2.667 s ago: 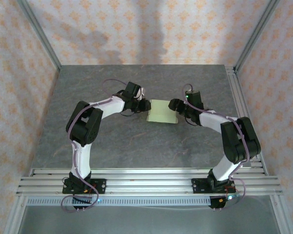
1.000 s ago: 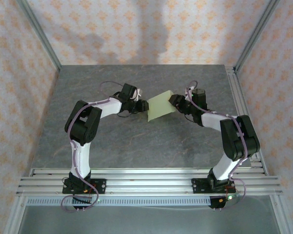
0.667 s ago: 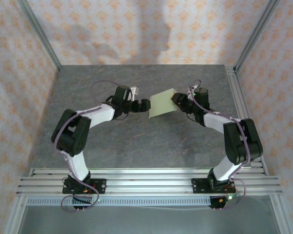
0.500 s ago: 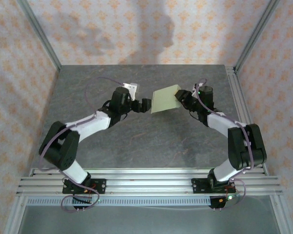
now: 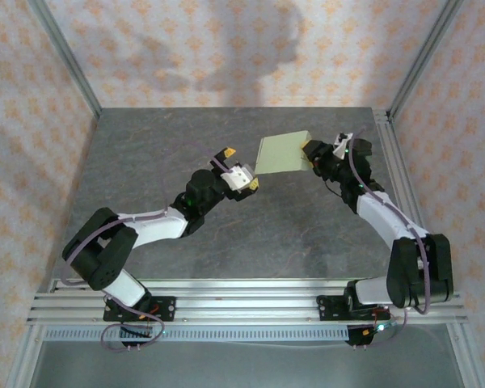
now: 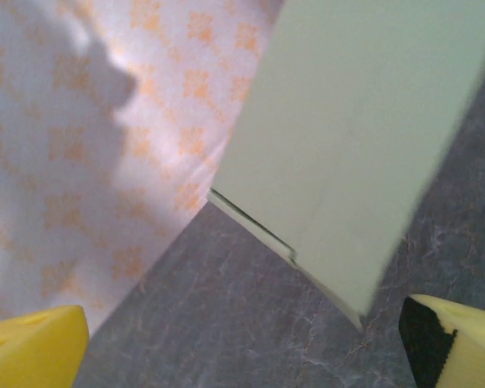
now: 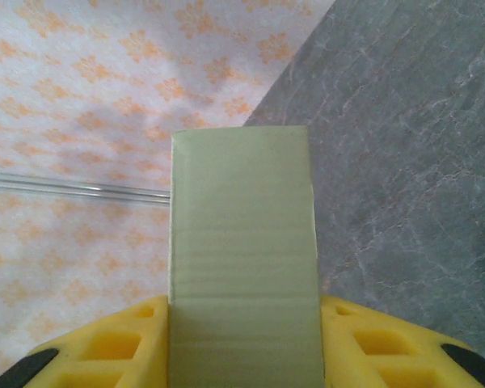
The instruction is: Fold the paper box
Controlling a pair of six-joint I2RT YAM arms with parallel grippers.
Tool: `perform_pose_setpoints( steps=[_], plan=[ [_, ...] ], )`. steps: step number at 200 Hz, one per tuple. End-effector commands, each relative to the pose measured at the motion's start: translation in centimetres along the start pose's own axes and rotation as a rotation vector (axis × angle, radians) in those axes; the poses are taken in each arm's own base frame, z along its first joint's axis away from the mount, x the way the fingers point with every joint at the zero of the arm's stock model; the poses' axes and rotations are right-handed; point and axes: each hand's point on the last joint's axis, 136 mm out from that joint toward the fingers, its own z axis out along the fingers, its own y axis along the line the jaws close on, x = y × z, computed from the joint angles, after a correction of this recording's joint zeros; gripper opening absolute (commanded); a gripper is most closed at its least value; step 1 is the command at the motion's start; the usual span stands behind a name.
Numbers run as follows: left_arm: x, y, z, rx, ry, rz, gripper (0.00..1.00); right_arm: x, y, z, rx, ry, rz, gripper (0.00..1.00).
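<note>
Jaws on your right gripper [image 5: 311,152] are clamped on the right edge of the paper box [image 5: 281,153], which hangs tilted in the air above the grey table [image 5: 162,137]. Your left gripper [image 5: 241,168] sits just beside the box's left lower corner. Its jaws are spread wide and empty, and its yellow fingertips [image 6: 32,349] are clear of the pale green card.

paper box [image 5: 281,153] now aloft, rightward
</note>
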Motion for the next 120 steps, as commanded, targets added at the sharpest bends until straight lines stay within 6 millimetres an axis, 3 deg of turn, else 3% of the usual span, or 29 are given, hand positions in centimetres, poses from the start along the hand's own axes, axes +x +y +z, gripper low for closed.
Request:
perform_pose_setpoints(
  steps=[1, 71, 120],
  plan=[
    [-2.9, -0.3, -0.1, -0.002, -0.144, 0.21, 1.0, -0.6, 3.2, -1.5, -0.1, 0.019, 0.084, 0.39],
    [-5.5, -1.4, 0.5, 0.065, -0.236, 0.359, 1.0, 2.0, 4.9, -3.8, -0.17, 0.169, 0.289, 0.37],
    [-6.2, -1.7, -0.1, 0.088, -0.267, 0.378, 0.96, 4.6, 3.1, -4.9, -0.021, 0.275, 0.306, 0.36]
  ],
)
